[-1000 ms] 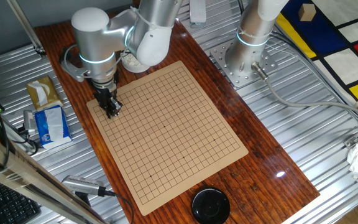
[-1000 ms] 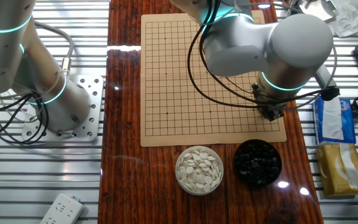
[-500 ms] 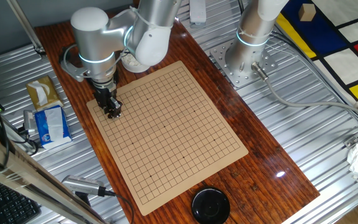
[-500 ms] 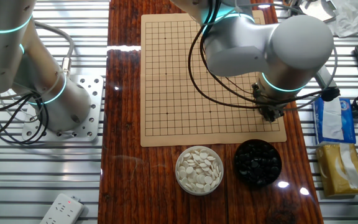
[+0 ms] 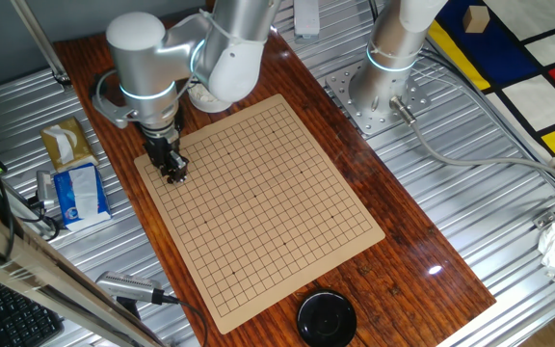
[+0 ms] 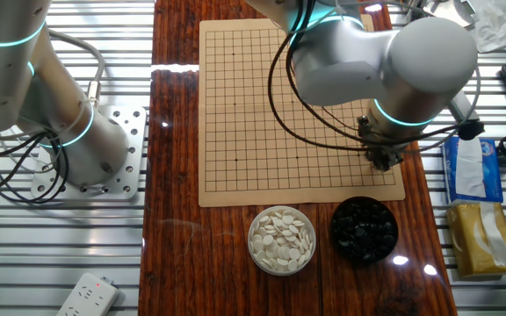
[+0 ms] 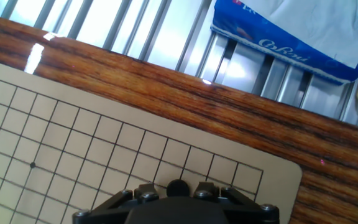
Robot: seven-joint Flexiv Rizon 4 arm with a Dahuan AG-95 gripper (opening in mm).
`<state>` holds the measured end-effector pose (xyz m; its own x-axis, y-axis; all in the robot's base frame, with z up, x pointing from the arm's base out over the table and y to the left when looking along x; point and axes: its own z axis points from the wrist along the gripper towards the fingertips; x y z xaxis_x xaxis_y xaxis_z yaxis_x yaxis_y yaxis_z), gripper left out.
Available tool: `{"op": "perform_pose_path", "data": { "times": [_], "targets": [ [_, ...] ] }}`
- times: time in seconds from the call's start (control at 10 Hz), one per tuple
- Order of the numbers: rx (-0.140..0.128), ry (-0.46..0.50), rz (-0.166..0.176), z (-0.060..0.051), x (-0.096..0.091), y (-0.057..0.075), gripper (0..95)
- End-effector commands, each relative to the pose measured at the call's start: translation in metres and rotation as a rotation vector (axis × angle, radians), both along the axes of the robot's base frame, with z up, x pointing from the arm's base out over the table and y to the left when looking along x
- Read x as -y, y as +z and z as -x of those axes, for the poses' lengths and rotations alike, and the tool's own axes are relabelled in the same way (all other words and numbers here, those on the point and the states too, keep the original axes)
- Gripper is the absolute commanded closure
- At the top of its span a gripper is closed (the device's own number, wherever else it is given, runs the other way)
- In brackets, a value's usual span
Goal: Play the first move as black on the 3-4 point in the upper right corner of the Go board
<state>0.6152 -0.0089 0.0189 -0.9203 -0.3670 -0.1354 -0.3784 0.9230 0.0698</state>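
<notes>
The gripper (image 5: 174, 174) hangs low over the corner of the Go board (image 5: 268, 207) nearest the tissue pack (image 7: 303, 31), presumably having just set its load down near the 3-4 crossing. Its fingers are open around a small, round, glossy black stone (image 7: 178, 187), at six o'clock in the hand view.

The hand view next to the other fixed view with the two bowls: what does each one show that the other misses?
Only the hand view shows the black stone sitting between the gripper fingers, on the board's grid near a corner.

Only the other fixed view shows the bowl of white stones, the bowl of black stones, most of the board with no stone in sight on it, and a second robot arm at the left.

Both show the Go board, the wooden table and the blue tissue pack.
</notes>
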Motion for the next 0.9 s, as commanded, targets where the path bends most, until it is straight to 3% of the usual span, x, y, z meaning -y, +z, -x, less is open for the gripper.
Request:
{"op": "perform_pose_path", "data": {
  "times": [0.1,0.2,0.4,0.9],
  "targets": [
    [-0.019,-0.004,0.066,-0.002,0.001,0.012,76.0],
    [-0.029,-0.004,0.085,-0.003,0.001,0.017,95.0],
    [-0.051,-0.026,0.098,-0.004,0.001,0.026,95.0],
    [-0.067,-0.109,0.101,-0.005,0.001,0.046,95.0]
  ]
}}
